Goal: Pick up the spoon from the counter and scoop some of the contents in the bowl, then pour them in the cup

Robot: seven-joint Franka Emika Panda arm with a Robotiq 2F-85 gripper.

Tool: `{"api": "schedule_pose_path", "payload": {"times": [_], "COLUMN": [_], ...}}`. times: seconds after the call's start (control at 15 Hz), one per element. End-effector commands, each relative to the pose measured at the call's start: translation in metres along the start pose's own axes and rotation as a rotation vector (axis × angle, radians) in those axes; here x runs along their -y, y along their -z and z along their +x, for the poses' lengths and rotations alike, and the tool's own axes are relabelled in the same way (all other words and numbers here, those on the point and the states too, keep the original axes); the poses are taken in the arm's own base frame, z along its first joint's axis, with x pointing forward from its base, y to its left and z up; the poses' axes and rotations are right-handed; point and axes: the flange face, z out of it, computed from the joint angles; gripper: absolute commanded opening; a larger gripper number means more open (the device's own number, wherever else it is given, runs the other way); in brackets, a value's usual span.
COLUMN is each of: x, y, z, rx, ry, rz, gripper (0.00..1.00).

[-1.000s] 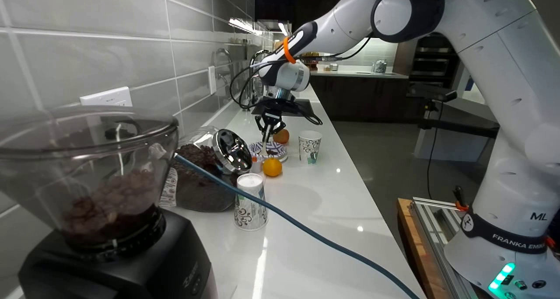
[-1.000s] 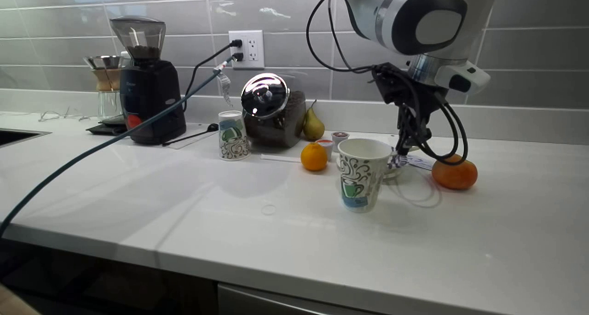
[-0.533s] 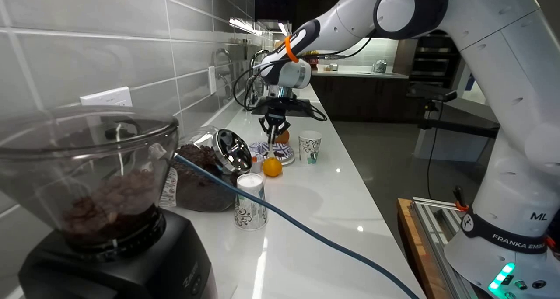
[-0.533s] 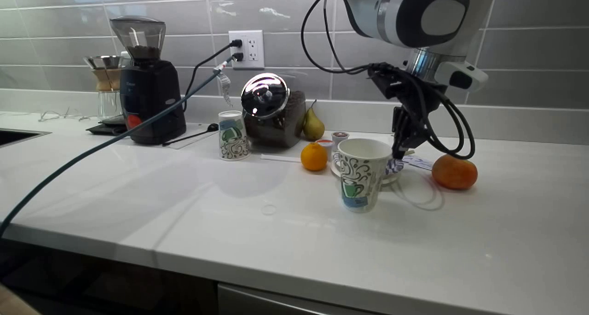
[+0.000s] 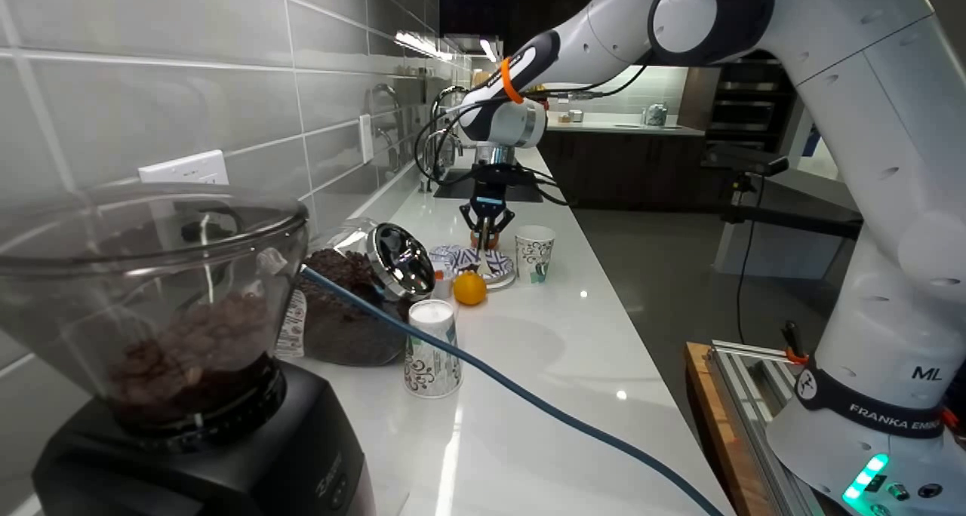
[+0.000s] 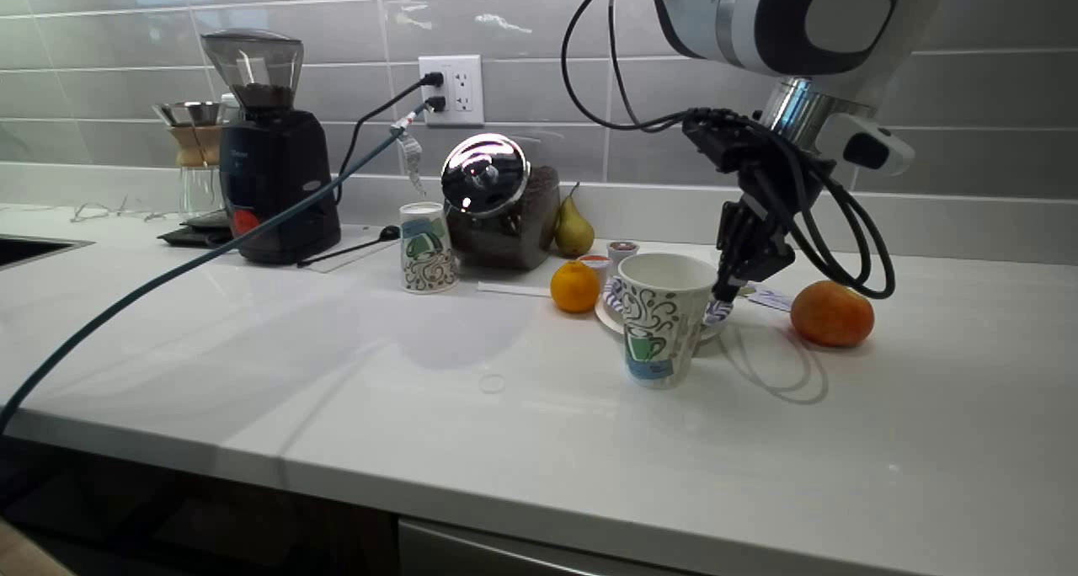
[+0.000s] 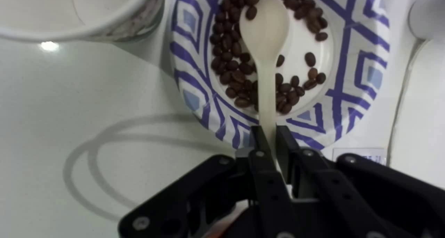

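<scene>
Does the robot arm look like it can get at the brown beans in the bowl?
Probably yes: in the wrist view its end effector grips the spoon, whose head shows among the brown beans in the bowl, and nothing seems to block the way.

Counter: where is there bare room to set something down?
In an exterior view, bare counter runs from the upright cup to its front edge, and right of the larger orange. It is crowded around the bowl: that cup, the smaller orange, and the end effector gripping the spoon.

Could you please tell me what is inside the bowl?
Dark beans lie in the bowl; the spoon reaches in over some, hiding whatever is directly beneath it.
</scene>
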Motion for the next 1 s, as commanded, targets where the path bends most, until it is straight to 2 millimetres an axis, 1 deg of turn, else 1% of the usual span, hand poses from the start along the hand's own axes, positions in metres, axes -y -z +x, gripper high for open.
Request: {"api": "schedule_pose_path", "payload": {"times": [0.0,0.13,0.6,0.93], "x": [-0.015,-0.023,-0.042,-0.059], "y": [0.015,0.024,0.063,0.072], "z": [0.0,0.003,0.007,0.009], "rx": [0.096,0.131,0.257,0.322], "ry": [-0.009,-0.027,-0.118,-0.171], "rz": [0.053,0.086,0.276,0.325], "gripper": [0.03,0.03,0.03,0.03]}}
